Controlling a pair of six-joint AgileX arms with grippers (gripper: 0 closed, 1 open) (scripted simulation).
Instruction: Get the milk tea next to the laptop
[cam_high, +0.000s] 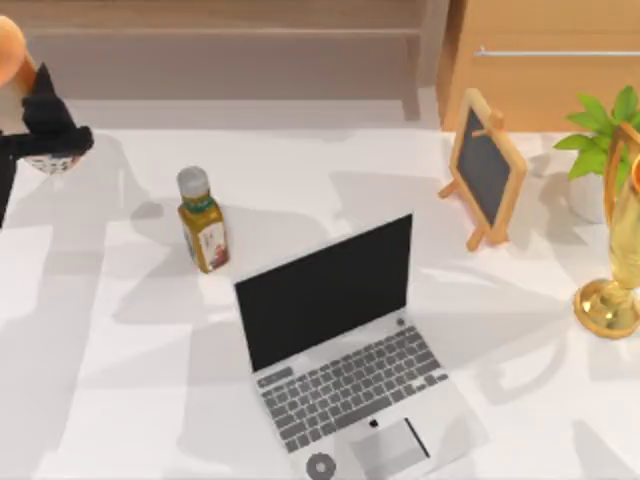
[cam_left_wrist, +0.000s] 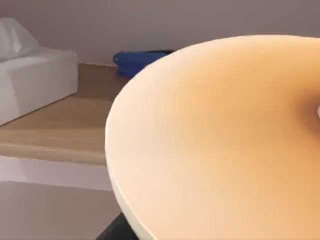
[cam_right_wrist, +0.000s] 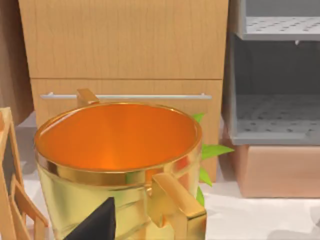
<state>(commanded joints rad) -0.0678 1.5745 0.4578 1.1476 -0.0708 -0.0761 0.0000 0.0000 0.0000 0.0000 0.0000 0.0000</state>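
Observation:
The milk tea (cam_high: 8, 52) is at the far left back of the table, with my left gripper (cam_high: 48, 125) shut on its body. Its orange lid points to the back left, and its speckled base (cam_high: 50, 160) shows just below the black fingers. In the left wrist view the cup's peach-orange wall (cam_left_wrist: 225, 140) looms very close. The silver-grey laptop (cam_high: 340, 340) stands open at the front middle, well to the right of the cup. In the right wrist view, one dark fingertip (cam_right_wrist: 97, 222) of my right gripper shows close to a golden vase (cam_right_wrist: 120, 165).
A small yellow-green bottle (cam_high: 203, 225) stands between the cup and the laptop. A wood-framed chalkboard easel (cam_high: 485, 170), a potted plant (cam_high: 600, 130) and the golden vase (cam_high: 612, 270) line the right side. A white tissue box (cam_left_wrist: 30, 80) sits on a wooden shelf.

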